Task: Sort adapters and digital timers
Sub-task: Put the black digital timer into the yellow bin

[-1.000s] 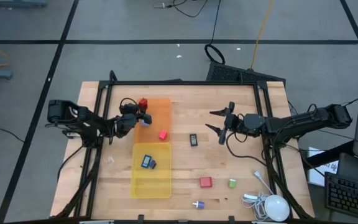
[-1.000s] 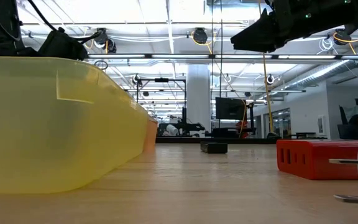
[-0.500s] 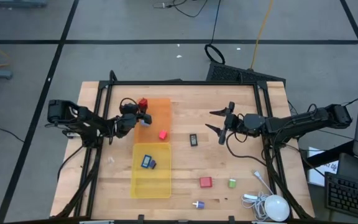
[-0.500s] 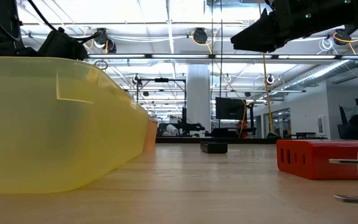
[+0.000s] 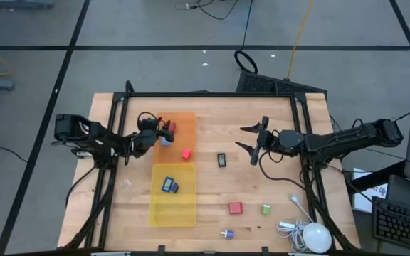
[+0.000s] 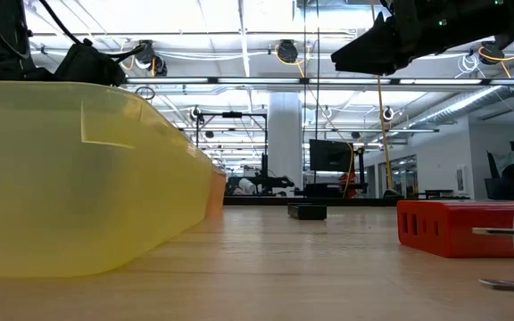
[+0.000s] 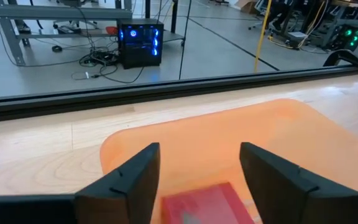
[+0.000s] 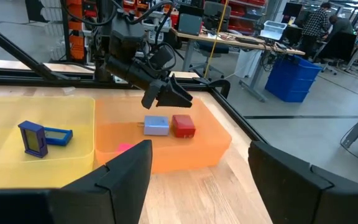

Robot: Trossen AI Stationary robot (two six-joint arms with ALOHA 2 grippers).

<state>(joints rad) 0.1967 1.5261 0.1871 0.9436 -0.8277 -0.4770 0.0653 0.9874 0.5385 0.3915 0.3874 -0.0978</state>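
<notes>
High view: left gripper (image 5: 164, 131) hovers over the orange tray (image 5: 186, 122), fingers spread and empty; a red adapter (image 5: 168, 126) and a light blue adapter (image 5: 165, 140) lie just beneath it in the tray, a pink adapter (image 5: 186, 153) nearer the tray's front. Two blue digital timers (image 5: 169, 185) sit in the yellow tray (image 5: 158, 213). A black timer (image 5: 221, 160) lies loose on the table (image 5: 276, 178) near the right gripper (image 5: 250, 144), which waits wide open and empty. A second red adapter (image 5: 235, 208), a green adapter (image 5: 266, 209) and a white-purple adapter (image 5: 226, 233) remain unsorted.

Low view: the yellow tray wall, black timer and red block show; tray contents hidden.

Left wrist view: fingers apart, red adapter between them, released.

Right wrist view: confirms what the low view cannot, adapters resting on the orange tray floor.

Judgement: pieces are light, rigid, smooth plastic; grip the adapters across flat opposite sides. The thin timer needs a low pinch on its long edges.
</notes>
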